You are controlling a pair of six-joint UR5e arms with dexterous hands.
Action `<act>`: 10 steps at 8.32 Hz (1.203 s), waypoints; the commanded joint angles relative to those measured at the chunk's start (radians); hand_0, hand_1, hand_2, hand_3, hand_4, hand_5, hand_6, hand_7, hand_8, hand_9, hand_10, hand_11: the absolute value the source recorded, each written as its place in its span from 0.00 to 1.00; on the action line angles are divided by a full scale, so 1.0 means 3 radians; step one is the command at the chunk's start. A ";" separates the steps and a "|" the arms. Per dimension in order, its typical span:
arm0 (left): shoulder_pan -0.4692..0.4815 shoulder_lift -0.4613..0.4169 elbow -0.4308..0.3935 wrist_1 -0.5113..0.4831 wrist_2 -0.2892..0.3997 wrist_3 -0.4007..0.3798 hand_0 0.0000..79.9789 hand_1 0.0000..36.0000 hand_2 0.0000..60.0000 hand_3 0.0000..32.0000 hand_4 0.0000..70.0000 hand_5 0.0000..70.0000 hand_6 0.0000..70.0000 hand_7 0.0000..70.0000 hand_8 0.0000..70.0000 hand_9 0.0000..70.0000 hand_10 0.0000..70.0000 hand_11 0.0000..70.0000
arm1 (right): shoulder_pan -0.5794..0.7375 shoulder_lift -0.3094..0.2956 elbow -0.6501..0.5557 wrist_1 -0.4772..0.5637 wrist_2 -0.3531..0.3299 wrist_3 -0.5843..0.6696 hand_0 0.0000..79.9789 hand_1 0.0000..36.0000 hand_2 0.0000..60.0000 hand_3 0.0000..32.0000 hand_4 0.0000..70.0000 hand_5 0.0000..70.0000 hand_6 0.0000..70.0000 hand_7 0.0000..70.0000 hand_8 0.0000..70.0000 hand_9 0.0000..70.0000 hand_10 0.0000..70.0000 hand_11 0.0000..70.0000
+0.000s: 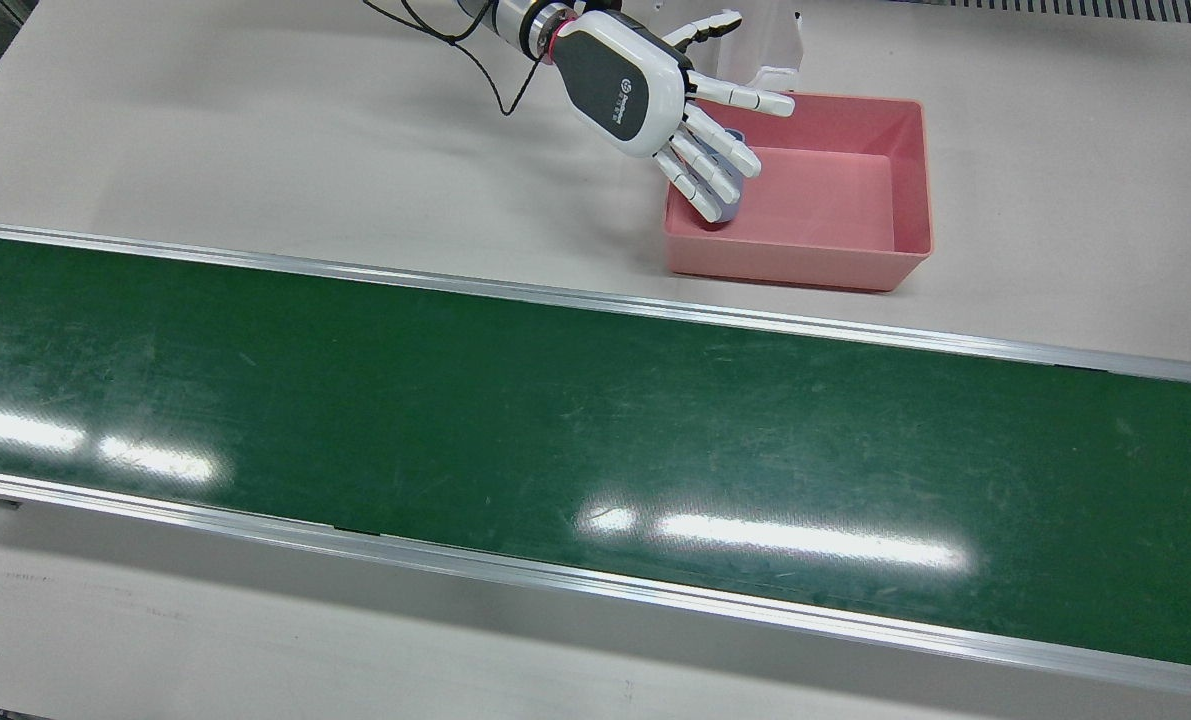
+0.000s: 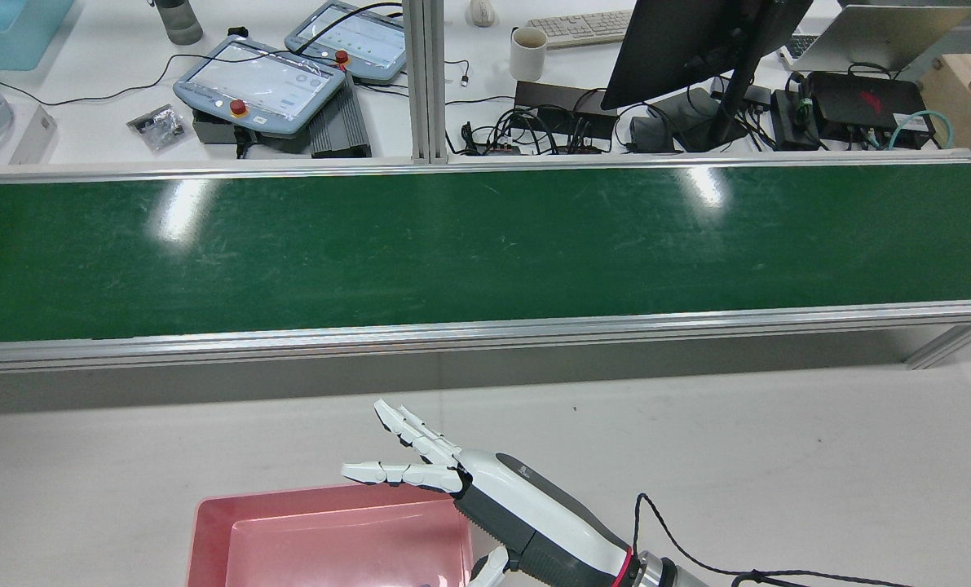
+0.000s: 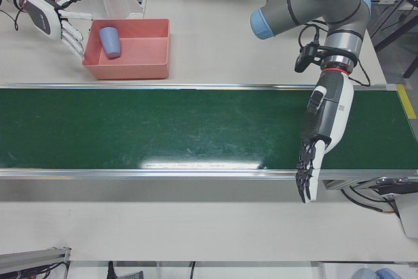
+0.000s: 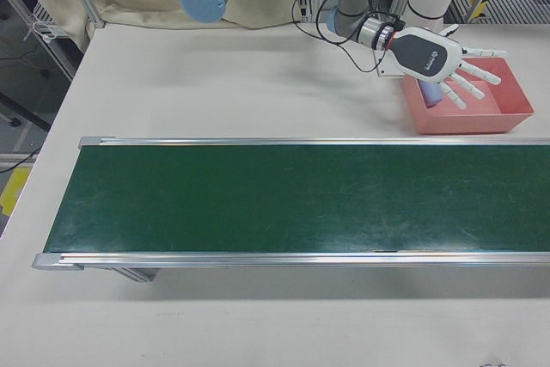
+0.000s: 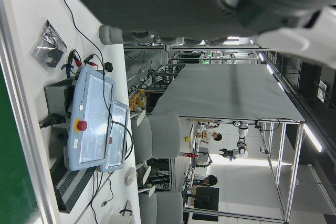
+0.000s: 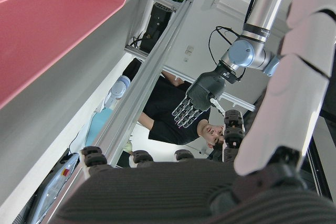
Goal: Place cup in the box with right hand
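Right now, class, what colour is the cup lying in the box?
Pale blue. The cup shows best in the left-front view, inside the pink box.

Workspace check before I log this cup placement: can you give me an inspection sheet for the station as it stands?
Surface: pale table with a bare green conveyor belt across it.
Job's things: blue cup lies tilted inside the pink box, at the end nearest the right hand.
Clutter: nothing seen on table or belt.
Hands: right hand open, fingers spread over the box's edge, holding nothing; left hand hangs over the belt's front edge, fingers extended, empty.
Cables: black cable loops at the right wrist.
Surroundings: teach pendants, monitor and mug on the desk beyond the belt.
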 commanded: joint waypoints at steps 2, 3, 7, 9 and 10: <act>0.0000 0.0000 0.0000 0.0000 0.0000 0.0000 0.00 0.00 0.00 0.00 0.00 0.00 0.00 0.00 0.00 0.00 0.00 0.00 | 0.0666 -0.0254 0.0612 -0.0020 0.0007 0.0100 0.64 0.41 0.05 1.00 0.00 0.09 0.00 0.07 0.00 0.03 0.04 0.09; 0.0000 0.0000 0.0000 0.0000 0.0000 0.0000 0.00 0.00 0.00 0.00 0.00 0.00 0.00 0.00 0.00 0.00 0.00 0.00 | 0.1008 -0.0373 0.0690 -0.0056 -0.0004 0.0252 0.66 0.41 0.10 0.00 0.39 0.08 0.08 0.21 0.02 0.08 0.06 0.11; 0.0000 0.0005 0.0000 0.0000 0.0000 0.0000 0.00 0.00 0.00 0.00 0.00 0.00 0.00 0.00 0.00 0.00 0.00 0.00 | 0.2337 -0.1054 0.0239 -0.0061 -0.0065 0.1431 0.67 0.37 0.31 0.00 1.00 0.09 0.27 1.00 0.34 0.63 0.28 0.42; 0.0000 0.0005 -0.0005 0.0000 0.0000 0.0000 0.00 0.00 0.00 0.00 0.00 0.00 0.00 0.00 0.00 0.00 0.00 0.00 | 0.2870 -0.1049 -0.0493 -0.0051 -0.0101 0.2154 0.65 0.41 0.30 0.00 0.66 0.09 0.21 0.80 0.26 0.49 0.22 0.33; 0.0000 0.0000 -0.0005 0.0000 0.0000 0.0000 0.00 0.00 0.00 0.00 0.00 0.00 0.00 0.00 0.00 0.00 0.00 0.00 | 0.3121 -0.1054 -0.0744 -0.0051 -0.0167 0.2277 0.67 0.47 0.31 0.00 0.60 0.10 0.18 0.62 0.20 0.39 0.20 0.31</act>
